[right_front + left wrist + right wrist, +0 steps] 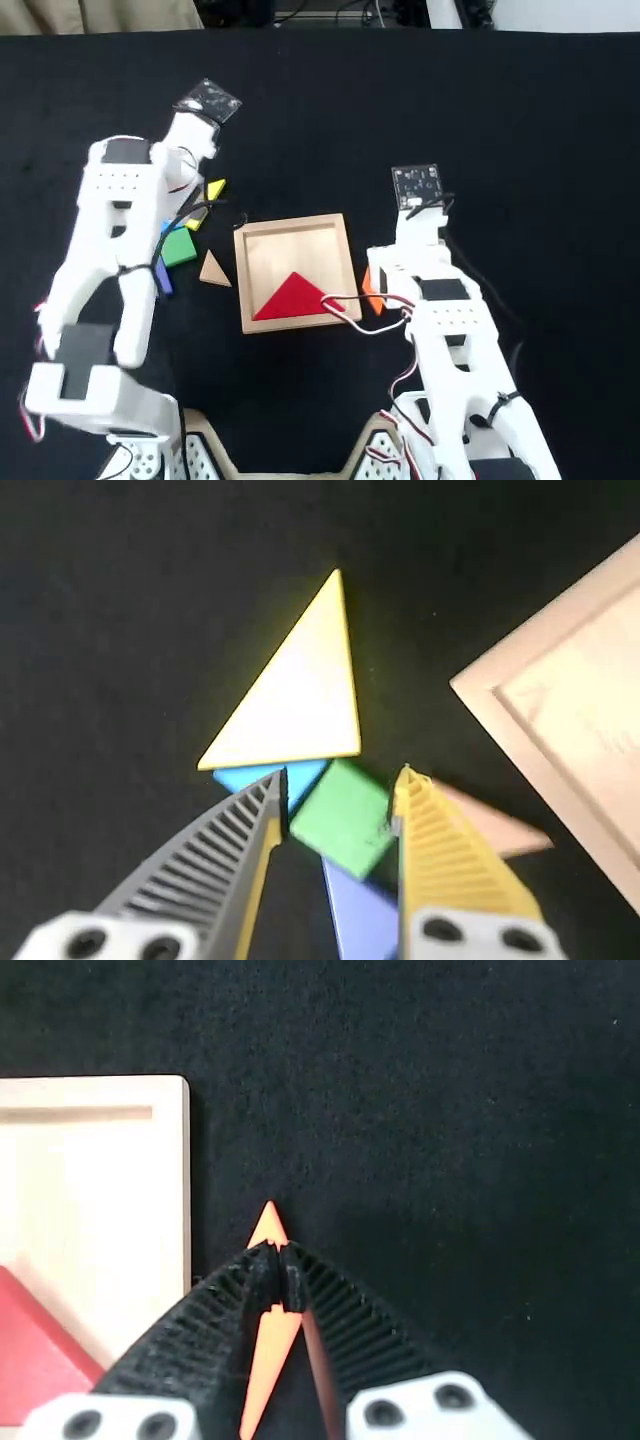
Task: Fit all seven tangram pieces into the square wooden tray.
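The square wooden tray (290, 223) lies mid-table with a red triangle (293, 297) inside, along its near edge. My left gripper (340, 780) is open just above the loose pieces, its fingers straddling a green square (340, 818). Around the square lie a yellow triangle (295, 695), a light blue piece (248, 777), a darker blue piece (360, 920) and a tan triangle (495, 827). My right gripper (277, 1265) is shut above an orange parallelogram (268, 1223) just outside the tray's right rim (180, 1160).
Black cloth covers the table. Open room lies beyond the tray and to the far right. The left arm (110, 230) stands over the left side and hides part of the piece cluster. A wooden stand (290, 460) sits at the near edge.
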Robot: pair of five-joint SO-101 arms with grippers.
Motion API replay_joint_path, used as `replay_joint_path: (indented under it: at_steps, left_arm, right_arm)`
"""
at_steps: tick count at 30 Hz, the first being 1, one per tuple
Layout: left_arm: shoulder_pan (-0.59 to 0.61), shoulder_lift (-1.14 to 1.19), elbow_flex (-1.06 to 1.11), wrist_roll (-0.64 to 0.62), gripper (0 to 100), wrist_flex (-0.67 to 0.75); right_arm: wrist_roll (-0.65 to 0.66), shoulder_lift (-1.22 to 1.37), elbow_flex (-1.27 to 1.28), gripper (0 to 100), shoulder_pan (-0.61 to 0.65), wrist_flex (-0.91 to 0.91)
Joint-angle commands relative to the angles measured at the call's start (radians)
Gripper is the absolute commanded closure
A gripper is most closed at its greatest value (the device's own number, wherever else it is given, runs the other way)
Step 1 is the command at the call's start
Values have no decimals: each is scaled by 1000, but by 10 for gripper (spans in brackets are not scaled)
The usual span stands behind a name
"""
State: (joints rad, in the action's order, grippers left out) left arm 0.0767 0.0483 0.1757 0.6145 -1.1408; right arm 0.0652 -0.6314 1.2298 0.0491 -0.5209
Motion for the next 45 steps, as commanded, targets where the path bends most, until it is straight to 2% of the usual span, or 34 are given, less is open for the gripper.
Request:
replay_joint_path:
  at_steps: [1, 3, 5, 9, 14, 19, 25, 34, 45]
  left_arm:
    - [1, 115, -68, 57, 813, 126]
    - [1, 170, -101, 155, 778, 115]
    - [2, 196, -148, 279, 737, 40]
    - [24, 247, -294, 457, 728, -110]
    - [53, 371, -498, 516, 727, -133]
    - [51, 542, -608, 615, 727, -137]
    - [44, 652, -763, 632, 696, -299]
    - [65, 856, -934, 626, 694, -285]
    - [48, 971, -981, 634, 698, -282]
  right_arm:
    - [5, -18, -7, 984, 15, 21]
    - [5, -18, -1, 984, 15, 51]
    - [5, -18, 2, 984, 15, 60]
    - [5, -18, 5, 984, 15, 60]
    - [61, -18, 12, 984, 15, 63]
    - [77, -18, 16, 984, 49, 61]
    - [95, -18, 18, 984, 52, 66]
    - [95, -18, 19, 984, 52, 66]
    - [95, -18, 19, 984, 52, 66]
